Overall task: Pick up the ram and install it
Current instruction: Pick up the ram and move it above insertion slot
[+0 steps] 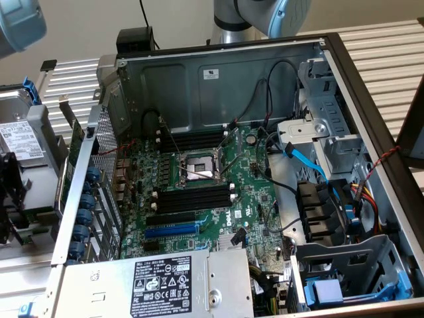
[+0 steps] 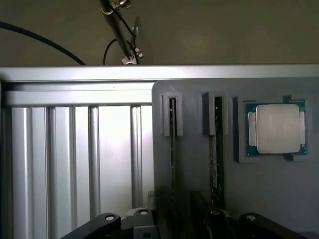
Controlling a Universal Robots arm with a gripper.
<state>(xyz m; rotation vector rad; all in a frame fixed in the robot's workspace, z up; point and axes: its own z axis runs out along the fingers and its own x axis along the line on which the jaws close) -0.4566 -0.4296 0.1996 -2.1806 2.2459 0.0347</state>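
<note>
The tool (image 2: 179, 225) hangs low over a gray holder (image 2: 279, 199); I cannot tell if it is gripping or let go; two rams stand on edge in the holder's slots, the first ram (image 2: 172, 159) closest to the tool's middle, the second ram (image 2: 216, 159) just beside it; one silver computer chip (image 2: 277, 128) sits past them; the holder lies on the ribbed metal desk (image 2: 75, 159); the open computer case (image 1: 218, 79) has one blue slot (image 1: 171, 230).

Dark-green thin ram stick (image 2: 215, 164) sits in a pale grey plastic holder block (image 2: 189, 164). Silver square processor chip (image 2: 277, 128), green rim. Ribbed silver aluminium table (image 2: 75, 159). Green speckled motherboard (image 1: 248, 192); black memory slots (image 1: 192, 201), white clips; long blue slot (image 1: 171, 231).
</note>
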